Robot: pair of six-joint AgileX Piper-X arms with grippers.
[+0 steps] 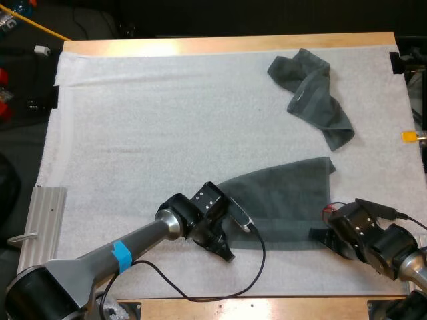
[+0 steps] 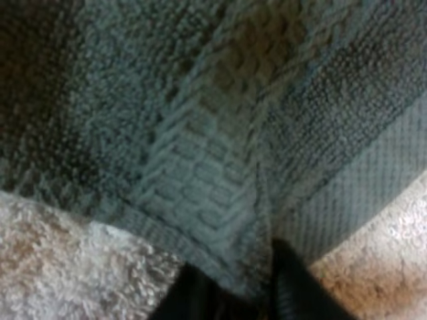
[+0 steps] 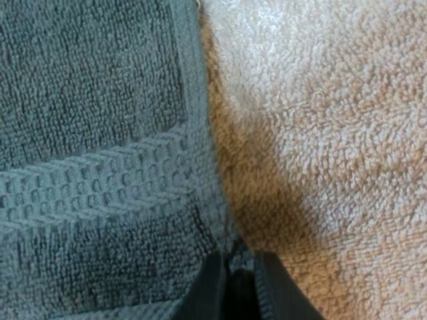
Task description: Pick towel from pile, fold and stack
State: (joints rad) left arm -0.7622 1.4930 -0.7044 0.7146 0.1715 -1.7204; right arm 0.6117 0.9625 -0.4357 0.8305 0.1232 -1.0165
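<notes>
the flat towel (image 1: 280, 200) lies spread on the near part of the white mat (image 1: 167, 120), almost touching the crumpled towel (image 1: 313, 93) at the far right. the left gripper (image 1: 223, 252) clenches its near left corner, and the right gripper (image 1: 320, 235) pinches its near right corner. both bites look shallow, so a corner may slip on lifting, and uneven pulls may skew the fold.

spread towel (image 1: 280, 207) near, crumpled towel (image 1: 310, 93) behind — rightward
</notes>
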